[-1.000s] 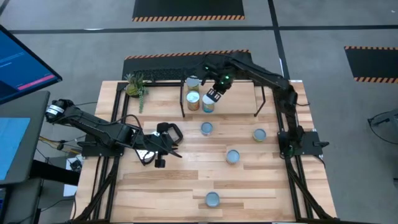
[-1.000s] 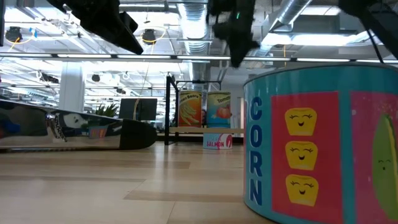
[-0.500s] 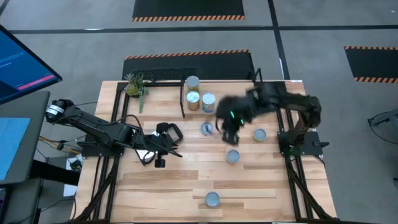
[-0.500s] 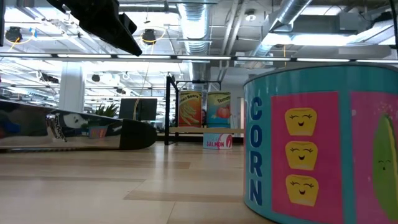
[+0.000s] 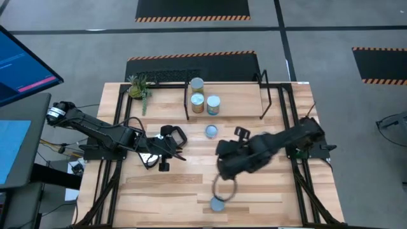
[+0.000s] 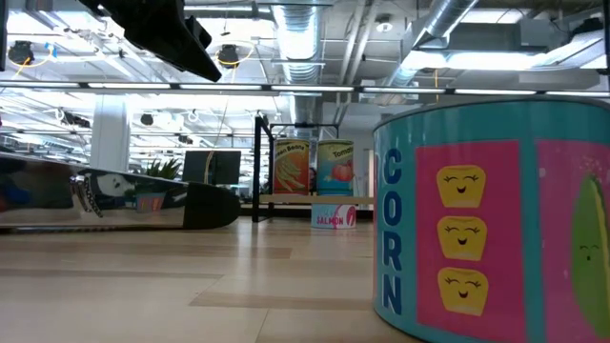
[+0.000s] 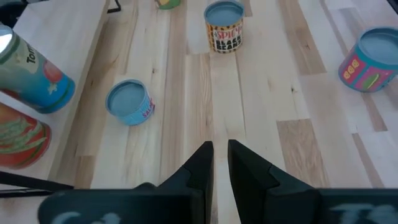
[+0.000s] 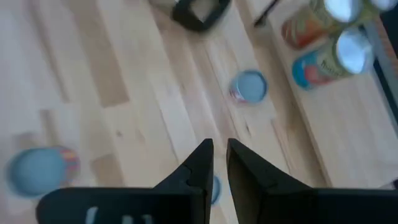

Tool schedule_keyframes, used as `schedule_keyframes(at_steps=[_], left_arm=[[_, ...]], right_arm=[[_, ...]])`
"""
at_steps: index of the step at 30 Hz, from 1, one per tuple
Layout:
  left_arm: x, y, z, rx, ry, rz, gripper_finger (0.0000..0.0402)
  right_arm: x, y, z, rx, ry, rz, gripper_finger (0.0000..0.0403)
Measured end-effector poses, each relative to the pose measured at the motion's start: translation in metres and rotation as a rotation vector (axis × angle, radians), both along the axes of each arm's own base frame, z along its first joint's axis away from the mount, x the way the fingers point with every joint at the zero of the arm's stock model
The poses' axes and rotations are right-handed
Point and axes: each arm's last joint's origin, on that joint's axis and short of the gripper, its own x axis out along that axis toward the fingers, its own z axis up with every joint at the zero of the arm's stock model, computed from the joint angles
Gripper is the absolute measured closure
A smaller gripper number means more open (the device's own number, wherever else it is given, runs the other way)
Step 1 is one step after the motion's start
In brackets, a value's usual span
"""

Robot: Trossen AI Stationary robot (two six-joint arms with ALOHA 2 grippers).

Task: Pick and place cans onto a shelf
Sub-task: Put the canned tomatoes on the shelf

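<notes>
In the high view, three cans [image 5: 205, 100] are seen on the shelf [image 5: 241, 98] at the bench's far side, one can [image 5: 211, 131] in front of it, and another can [image 5: 217, 203] near the front edge. The right gripper [image 5: 224, 188] is held high above the bench, its fingers nearly closed; if they are not widened before descent, the can is judged likely to be struck and toppled or pushed off the edge. The left gripper [image 5: 162, 160] is parked at mid-bench, clear of the cans. In the low view, a teal corn-labelled can [image 6: 491, 224] fills the foreground, upright; two labelled cans [image 6: 312, 167] are seen standing on the shelf, a short salmon can [image 6: 334, 216] below. In the left wrist view, fingers [image 7: 200, 163] are nearly shut and empty. In the right wrist view, fingers [image 8: 199, 163] are narrow, nothing held; blur is noted, so alignment cannot be confirmed.
</notes>
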Motion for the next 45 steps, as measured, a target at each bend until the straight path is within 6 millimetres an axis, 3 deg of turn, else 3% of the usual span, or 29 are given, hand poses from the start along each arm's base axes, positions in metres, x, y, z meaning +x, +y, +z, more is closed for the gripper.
schedule_keyframes(at_steps=[4, 11, 17, 24, 27, 38, 45], left_arm=[[0.0, 0.0, 0.0, 0.0, 0.002, 0.0, 0.0363], [0.0, 0.0, -0.001, 0.012, 0.008, -0.007, 0.0363], [-0.001, 0.0, -0.001, 0.018, 0.013, -0.011, 0.0363], [-0.001, 0.0, -0.001, 0.018, 0.015, -0.011, 0.0363], [-0.001, 0.0, -0.001, 0.019, 0.02, -0.011, 0.0363], [-0.002, 0.001, -0.002, 0.011, 0.034, 0.0, 0.0363], [-0.002, 0.001, -0.002, 0.026, 0.026, 0.02, 0.0363]], right_arm=[[0.022, -0.011, -0.034, -0.019, 0.086, -0.08, 0.0337], [0.051, -0.026, -0.078, -0.227, 0.158, -0.13, 0.0338], [0.062, -0.032, -0.098, -0.375, 0.143, -0.193, 0.0338], [0.068, -0.041, -0.103, -0.49, 0.142, -0.187, 0.0338], [0.067, -0.048, -0.106, -0.559, 0.166, -0.168, 0.0338], [0.028, -0.07, -0.12, -0.617, 0.212, -0.14, 0.0338], [0.014, -0.095, -0.141, -0.556, 0.082, -0.056, 0.0338]])
